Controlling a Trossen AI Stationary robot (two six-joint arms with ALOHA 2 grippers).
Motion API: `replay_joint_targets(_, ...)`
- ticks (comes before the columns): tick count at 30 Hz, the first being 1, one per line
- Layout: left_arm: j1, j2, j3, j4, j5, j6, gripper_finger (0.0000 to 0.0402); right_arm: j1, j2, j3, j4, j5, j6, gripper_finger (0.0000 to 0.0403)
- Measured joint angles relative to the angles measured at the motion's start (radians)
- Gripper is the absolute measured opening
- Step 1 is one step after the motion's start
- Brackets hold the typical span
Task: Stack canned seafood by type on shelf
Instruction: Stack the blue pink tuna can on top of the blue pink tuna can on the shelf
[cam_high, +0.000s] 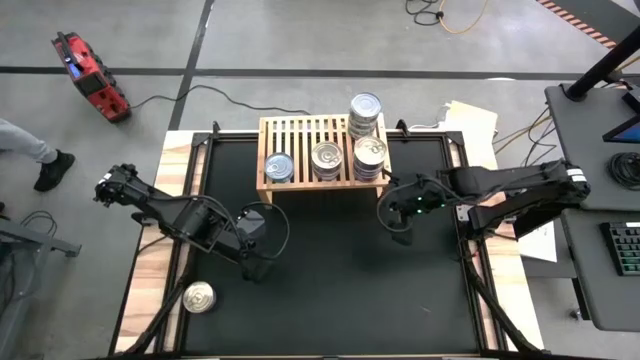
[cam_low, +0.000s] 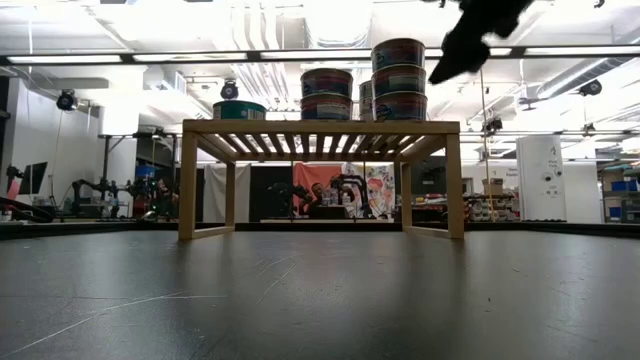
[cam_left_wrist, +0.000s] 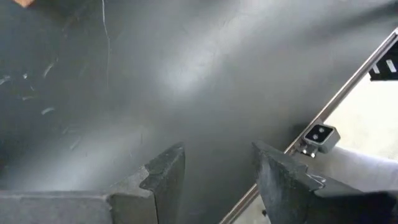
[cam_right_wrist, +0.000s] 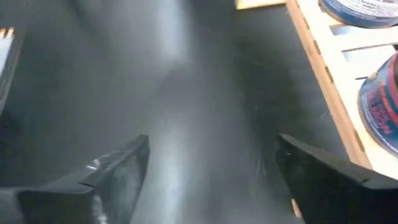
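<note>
Right claw (cam_right_wrist: 211, 168) spread wide and empty, left claw (cam_left_wrist: 214, 174) seemingly part-open, both arms reaching inward

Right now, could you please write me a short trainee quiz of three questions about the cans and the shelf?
1. How many stacks of cans stand on the wooden shelf?
2. True or false: the right gripper holds a can.
3. The loose can lies: A) on the black mat, B) on the light wood edge by the left arm, C) under the shelf.

Key: 1. four; 2. false, it is open and empty; 3. B.
</note>
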Motion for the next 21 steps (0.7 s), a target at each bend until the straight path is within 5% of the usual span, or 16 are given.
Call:
replay_joint_targets(8, 0.000, 0.000, 0.000, 0.003, -0.064, 0.007, 0.0168, -0.026, 0.019, -0.175, 0.265, 0.250, 0.028, 0.0161)
replay_joint_targets(13, 0.000, 0.000, 0.000, 0.003, -0.099, 0.007, 0.0168, -0.028, 0.028, -0.190, 0.313, 0.266, -0.031, 0.0027)
replay_joint_targets(21, 0.000, 0.000, 0.000, 0.003, -0.153, 0.007, 0.0168, -0.070, 0.027, -0.188, 0.327, 0.277, -0.038, 0.0010)
